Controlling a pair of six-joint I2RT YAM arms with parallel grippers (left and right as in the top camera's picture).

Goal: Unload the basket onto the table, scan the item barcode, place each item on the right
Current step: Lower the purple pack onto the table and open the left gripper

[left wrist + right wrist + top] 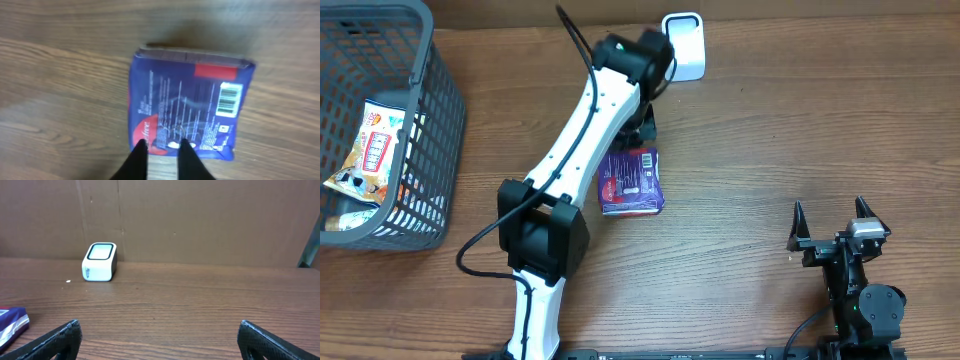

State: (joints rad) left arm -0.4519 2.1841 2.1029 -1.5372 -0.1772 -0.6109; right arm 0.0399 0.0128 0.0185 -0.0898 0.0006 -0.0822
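Left pincer hovers narrowed well above the packet, gripping nothing, right pincer gapes idle, and the scanner pass is not yet done.

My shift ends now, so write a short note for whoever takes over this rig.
Left end effector: jaws narrowly apart, well above the blue rectangular plastic packet; gripping nothing.
Right end effector: open, empty, away from it.
Packet lies flat on the wooden table, barcode up; white box-shaped scanner stands beyond it.
Under way: reach to packet.
Left: lift packet, show barcode to scanner.
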